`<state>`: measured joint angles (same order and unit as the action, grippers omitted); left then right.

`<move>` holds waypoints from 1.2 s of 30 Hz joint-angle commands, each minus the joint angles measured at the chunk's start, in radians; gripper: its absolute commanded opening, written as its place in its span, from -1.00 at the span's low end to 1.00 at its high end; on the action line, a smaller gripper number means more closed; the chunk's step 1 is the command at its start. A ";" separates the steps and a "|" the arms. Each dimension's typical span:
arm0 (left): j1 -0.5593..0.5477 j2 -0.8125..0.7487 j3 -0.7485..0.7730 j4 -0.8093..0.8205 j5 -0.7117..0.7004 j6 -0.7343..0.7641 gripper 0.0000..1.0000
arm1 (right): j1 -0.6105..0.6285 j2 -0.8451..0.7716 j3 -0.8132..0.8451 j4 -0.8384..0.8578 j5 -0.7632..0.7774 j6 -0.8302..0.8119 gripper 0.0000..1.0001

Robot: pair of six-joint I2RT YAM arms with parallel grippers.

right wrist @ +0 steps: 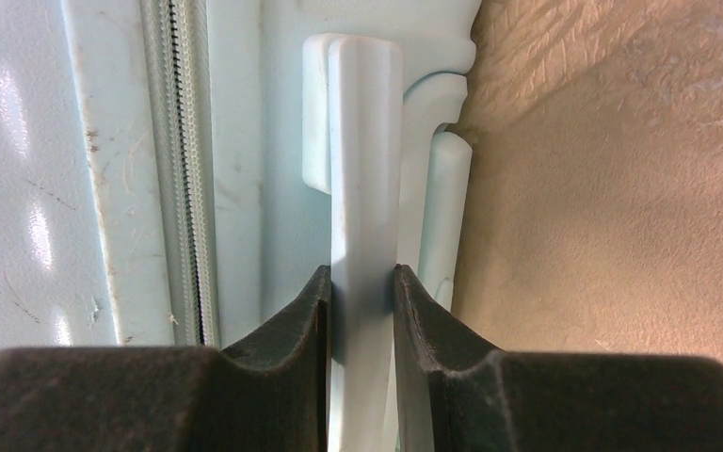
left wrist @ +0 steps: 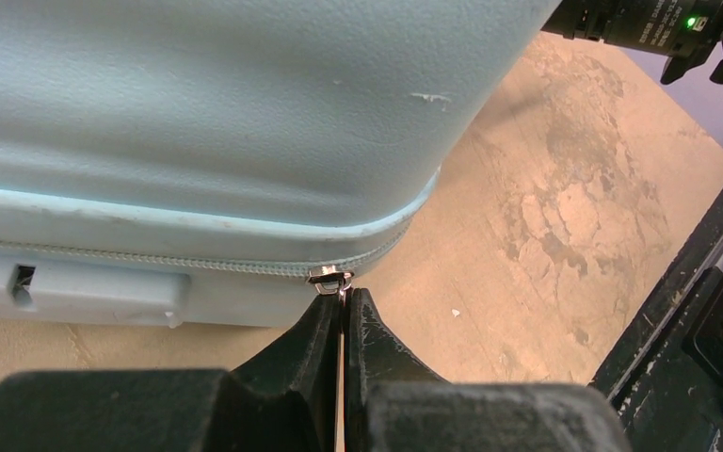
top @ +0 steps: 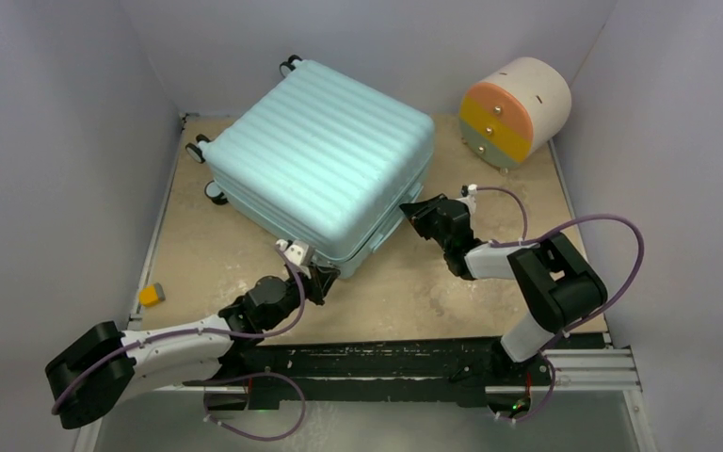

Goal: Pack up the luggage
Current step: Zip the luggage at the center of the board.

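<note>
The pale teal ribbed luggage (top: 315, 155) lies closed and flat on the table, wheels at the far left. My left gripper (top: 318, 278) is at its near corner, shut on the metal zipper pull (left wrist: 331, 277) of the zip line (left wrist: 151, 261). My right gripper (top: 412, 215) is at the luggage's right side, shut on the pale teal side handle (right wrist: 365, 169); its fingers (right wrist: 306, 311) press the handle bar from both sides. The zip (right wrist: 186, 169) runs beside the handle.
A round cream drawer unit (top: 513, 110) with orange, yellow and green fronts lies at the back right. A small orange and grey block (top: 152, 295) sits at the table's left edge. Grey walls close in the left, back and right.
</note>
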<state>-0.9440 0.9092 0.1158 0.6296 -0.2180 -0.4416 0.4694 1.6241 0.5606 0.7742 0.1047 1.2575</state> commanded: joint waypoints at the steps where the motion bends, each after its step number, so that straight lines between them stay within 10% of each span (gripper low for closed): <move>1: -0.062 -0.021 0.035 -0.025 0.070 0.023 -1.00 | 0.103 0.094 -0.037 -0.169 -0.280 0.032 -1.00; 36: -0.257 0.585 0.586 -0.091 -0.055 0.187 -1.00 | 0.135 0.131 -0.101 -0.072 -0.277 0.059 -1.00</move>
<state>-1.1622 1.3933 0.5507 0.4503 -0.5327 -0.2596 0.4801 1.6814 0.5220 0.9272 0.1333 1.3006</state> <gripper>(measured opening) 0.036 0.257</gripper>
